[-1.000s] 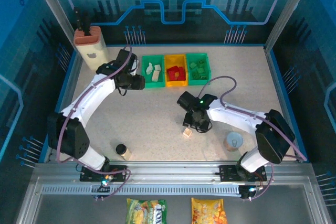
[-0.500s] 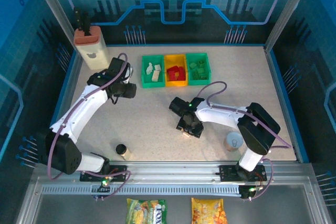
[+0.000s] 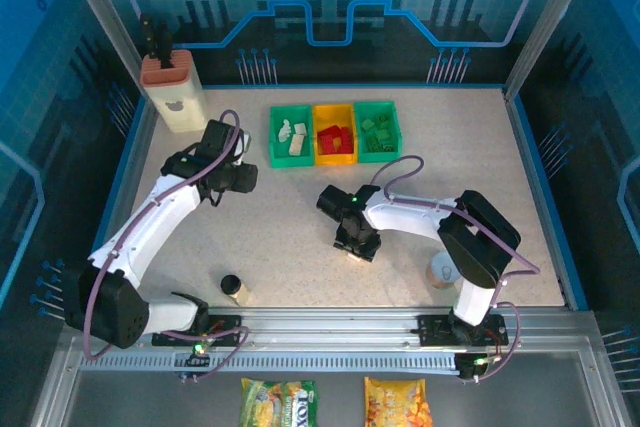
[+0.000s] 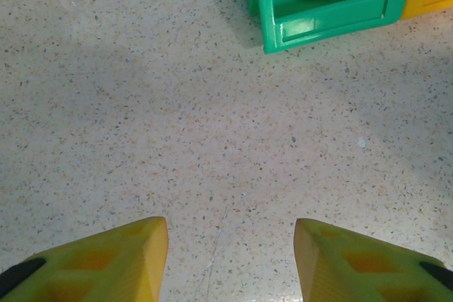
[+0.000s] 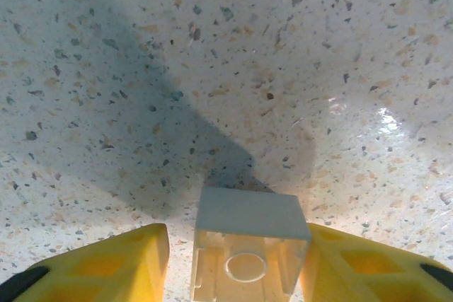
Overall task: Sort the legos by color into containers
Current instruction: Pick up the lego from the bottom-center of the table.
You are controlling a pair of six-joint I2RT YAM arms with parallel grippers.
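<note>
Shifted leftward since earlier frame: right gripper [image 5: 233,249], jaws apart, astride small cream-white plastic lego brick [image 5: 251,213] on speckled table [image 5: 212,68]; touching one finger, narrow gap at other. Left gripper [image 4: 230,245] jaws apart, near green rectangular plastic bin [image 4: 325,22].

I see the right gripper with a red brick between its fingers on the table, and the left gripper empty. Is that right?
Not quite. The brick between the fingers of the right gripper is cream-white, not red, as the right wrist view shows. It does sit on the table, and the left gripper is indeed empty.
</note>
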